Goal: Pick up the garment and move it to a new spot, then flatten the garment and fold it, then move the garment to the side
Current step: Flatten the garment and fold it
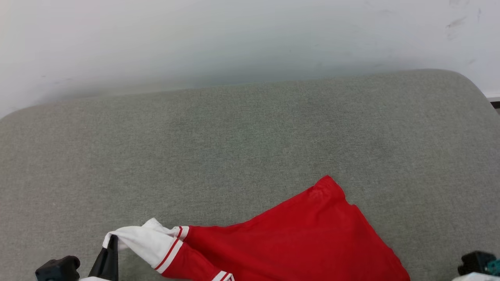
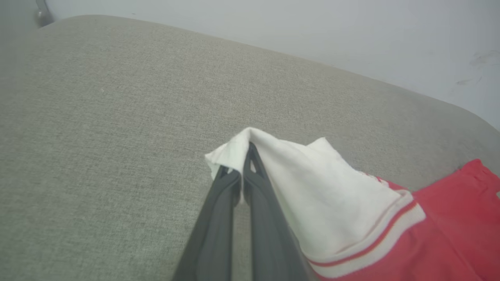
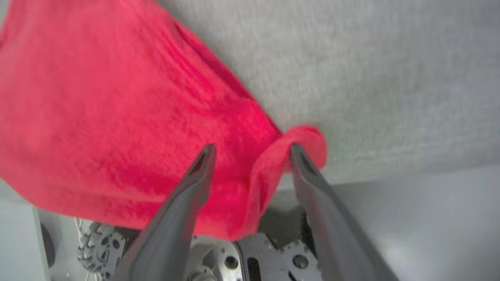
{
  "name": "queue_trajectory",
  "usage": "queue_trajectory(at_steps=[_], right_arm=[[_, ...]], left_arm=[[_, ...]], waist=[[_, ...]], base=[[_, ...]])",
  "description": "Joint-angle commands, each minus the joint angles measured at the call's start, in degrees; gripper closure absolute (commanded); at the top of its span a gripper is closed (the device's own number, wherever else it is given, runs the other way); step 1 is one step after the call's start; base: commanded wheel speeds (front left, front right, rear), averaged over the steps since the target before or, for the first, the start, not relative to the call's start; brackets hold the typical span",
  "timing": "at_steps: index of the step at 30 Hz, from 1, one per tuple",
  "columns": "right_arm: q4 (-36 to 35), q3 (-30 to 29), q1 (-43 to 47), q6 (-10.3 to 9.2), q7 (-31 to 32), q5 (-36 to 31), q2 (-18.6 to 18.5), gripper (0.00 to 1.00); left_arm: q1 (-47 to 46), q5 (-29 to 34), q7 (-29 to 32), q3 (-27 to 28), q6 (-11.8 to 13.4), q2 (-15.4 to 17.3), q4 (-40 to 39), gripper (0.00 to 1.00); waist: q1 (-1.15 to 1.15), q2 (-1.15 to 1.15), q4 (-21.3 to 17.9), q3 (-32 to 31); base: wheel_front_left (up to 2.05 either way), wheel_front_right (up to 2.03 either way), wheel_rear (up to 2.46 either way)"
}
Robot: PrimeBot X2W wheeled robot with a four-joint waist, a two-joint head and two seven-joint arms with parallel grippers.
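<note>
At near edge of grey padded surface (image 1: 234, 136): garment (image 1: 304, 238) lies rumpled | left pincer (image 2: 239, 162) pinches its white sleeve (image 2: 312, 187) | right pincer (image 3: 252, 150) spread, red fold between fingers

Figure: setting. We see a broad upholstered surface (image 1: 250, 128) in grey-green woven fabric, its far edge rounded and curving down at both corners. Directly behind it stands a plain white wall (image 1: 234, 35), where we note faint dark scuff marks (image 1: 455, 23) toward the upper right. A soft shadow runs along the wall just above the cushion's edge; the lighting is otherwise even and diffuse. At the wall's foot on the far right we find a narrow dark strip (image 1: 495, 104). A small grey fitting (image 2: 42, 15), too blurred to identify, sits beyond the cushion's far left corner.
</note>
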Motion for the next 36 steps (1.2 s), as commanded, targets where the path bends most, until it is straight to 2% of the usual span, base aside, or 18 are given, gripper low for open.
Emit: queue_trajectory(at_steps=[1,4,8,10,12,16,19,24,29,35,36], right_arm=[[-1.3,0.3,-2.1,-0.02,-2.9,0.9,-0.4,0.0],[-3.1,1.8,-5.4,-0.02,-13.2,2.2,-2.0,0.0],[-1.5,5.3,-11.4,-0.02,-25.3,4.1,-4.4,0.0],[0.6,7.5,-14.8,-0.02,-28.3,4.9,-5.7,0.0],[2.9,9.9,-19.2,-0.02,-28.5,5.3,-7.5,0.0],[7.3,15.5,-28.8,-0.02,-21.3,6.5,-10.9,0.0],[9.6,19.0,-35.6,-0.02,-11.9,6.8,-12.8,0.0],[10.6,23.9,-42.5,-0.02,1.7,5.6,-12.6,0.0],[13.3,26.9,-45.4,-0.02,6.9,5.3,-11.5,0.0],[20.3,31.3,-43.0,-0.01,11.9,6.8,-10.3,0.0],[21.3,31.5,-42.4,-0.01,12.5,7.3,-10.1,0.49]], left_arm=[[-0.9,0.3,-0.2,0.0,0.0,0.3,0.0,1.0],[-1.6,0.7,-0.5,-0.3,0.0,0.6,-0.2,1.0],[-3.3,1.2,-0.7,-1.0,-0.1,0.6,-0.5,1.0],[-4.5,1.4,-0.7,-1.3,-0.3,0.5,-0.7,1.0],[-6.3,1.7,-0.7,-1.7,-0.4,0.6,-1.3,1.0],[-10.3,2.3,-1.1,-2.9,-1.1,0.3,-2.0,1.0],[-12.7,2.8,-1.9,-3.9,-1.9,-0.1,-1.7,1.0],[-15.2,3.0,-3.1,-5.1,-2.5,-1.1,-1.4,1.0],[-17.1,2.9,-4.0,-5.8,-3.3,-1.8,-0.8,1.0],[-18.5,2.6,-4.9,-6.0,-3.9,-2.2,1.1,1.0],[-18.6,2.5,-5.1,-6.0,-4.0,-2.3,1.4,1.0]], waist=[[0.01,0.0,-0.3,0.3],[0.01,0.0,-0.4,0.8],[0.01,0.0,0.2,1.9],[0.01,0.0,0.7,2.9],[0.01,0.0,1.4,4.9],[0.01,0.0,3.3,9.3],[0.01,0.0,4.8,11.5],[0.01,0.0,6.9,14.1],[0.01,0.0,8.4,16.4],[0.01,0.0,8.9,17.5],[0.01,0.0,8.9,17.4]], base=[[0.0,0.0,0.0],[0.0,0.0,0.0],[0.0,0.0,0.0],[0.0,0.0,0.0],[0.0,0.0,0.0],[0.0,0.0,0.0],[0.0,0.0,0.0],[0.0,0.0,0.0],[0.0,0.0,0.0],[0.0,0.0,0.0],[0.0,0.0,0.0]])
